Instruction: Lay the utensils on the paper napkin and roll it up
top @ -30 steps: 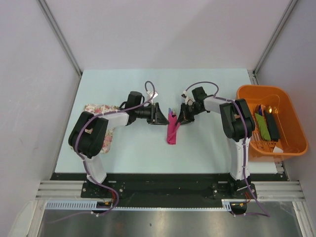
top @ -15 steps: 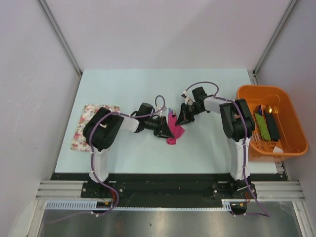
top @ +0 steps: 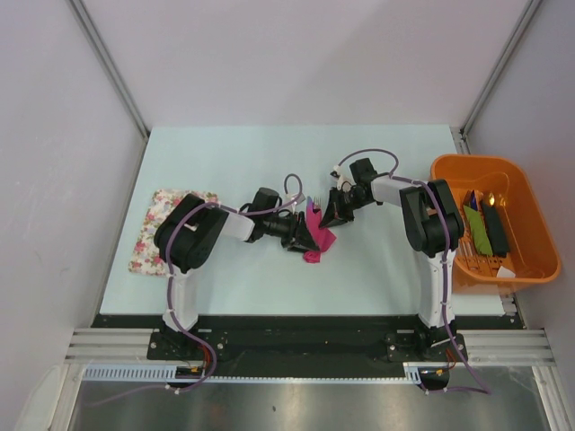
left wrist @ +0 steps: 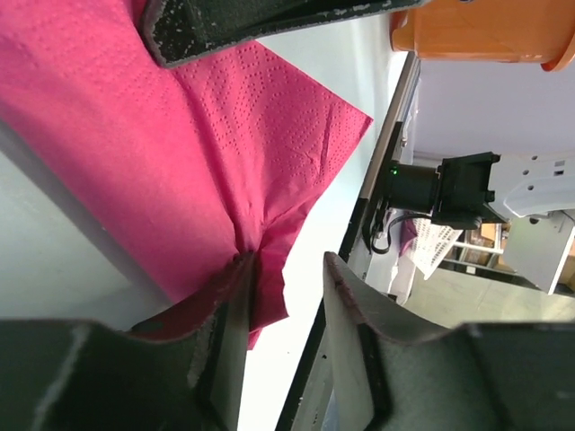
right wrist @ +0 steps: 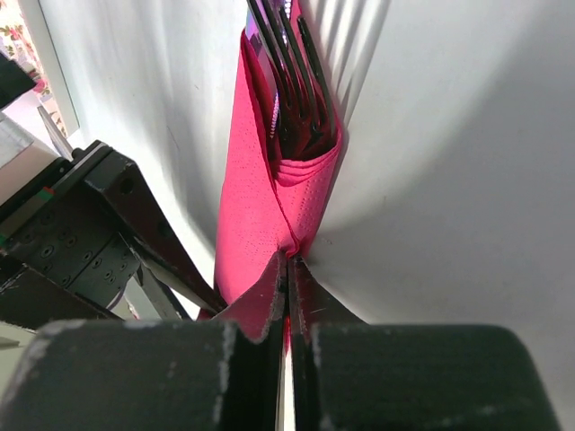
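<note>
Top cam was evenly lit, soft overhead light, sharp, faint shadows on table (top: 234, 162). Right wrist cam had glare w/ streaky shadows by the paper napkin (right wrist: 256, 180); right gripper (right wrist: 287, 269) was blurred. Left wrist cam: left gripper (left wrist: 287, 269) out of focus, bg overexposed.

This is looking like a robotics lab test cell. Plain grey panels (top: 296, 54) are walling in a pale bench (top: 252, 153) on three sides. Aluminium framing rails (top: 108, 344) are running along its near edge. A cabled left arm (top: 184, 242) and right arm (top: 431, 220) are standing bolted to a black base plate (top: 305, 346). In the left wrist view, the right arm's base is sitting at the bench edge beside white equipment frames (left wrist: 539, 193).
</note>
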